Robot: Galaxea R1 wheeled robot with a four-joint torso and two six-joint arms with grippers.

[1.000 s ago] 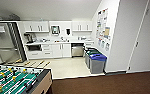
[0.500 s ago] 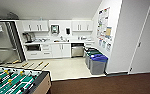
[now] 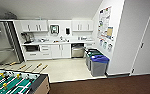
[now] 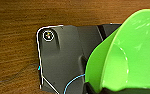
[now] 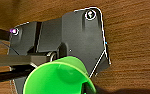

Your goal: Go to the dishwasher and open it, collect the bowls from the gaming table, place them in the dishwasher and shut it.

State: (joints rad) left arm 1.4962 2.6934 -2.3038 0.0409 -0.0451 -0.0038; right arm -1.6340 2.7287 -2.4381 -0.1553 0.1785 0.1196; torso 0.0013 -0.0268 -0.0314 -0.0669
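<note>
In the head view the dishwasher (image 3: 78, 51) sits under the white counter at the back of the kitchen, its steel front dark along the top; its door is shut. In the left wrist view a bright green bowl (image 4: 131, 52) hangs over brown wood-look floor, with my left gripper (image 4: 111, 90) shut on its lower edge. The right wrist view shows a green bowl (image 5: 58, 77) held the same way by my right gripper (image 5: 88, 88). The gaming table is in view at the near left.
A green-field football table (image 3: 13, 82) fills the near left corner, its rods reaching over the pale floor. A blue-lidded grey bin (image 3: 99, 65) and a green-lidded one (image 3: 92, 53) stand by the right wall. A steel fridge (image 3: 3, 45) stands at the left. Brown carpet (image 3: 103, 86) lies in front.
The whole head picture has shifted: the football table has slid lower and the kitchen has drawn slightly nearer, so the camera has moved forward.
</note>
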